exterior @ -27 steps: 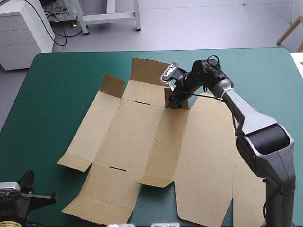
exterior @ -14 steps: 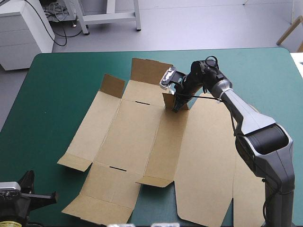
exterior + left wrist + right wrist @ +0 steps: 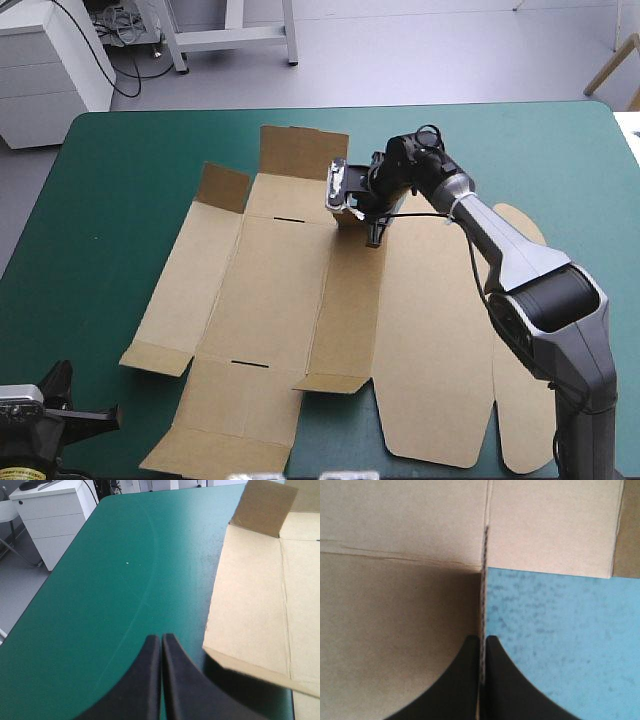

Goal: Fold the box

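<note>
**Right gripper pinches a flap at the box's far edge**

The box (image 3: 280, 290) lies opened out on the teal-green cover (image 3: 130, 180), filling the middle of the table. Most of its panels are flat. Two flaps along its far side tilt upward.

The right arm (image 3: 520, 260) comes in from the near right corner and stretches forward and leftward over the box's right-hand panels. Its wrist is bent so that the right gripper (image 3: 373, 232) points down at the box's far edge. There its black fingers are pressed almost together on a small upright flap (image 3: 349, 214). In the right wrist view the flap's thin edge runs up between the two fingers, with brown board on one side and bare cover on the other.

The left gripper (image 3: 161, 639) is held above the table's near left corner, just beside the box's left panel and not touching it. Its fingers meet in a point with nothing between them.
</note>
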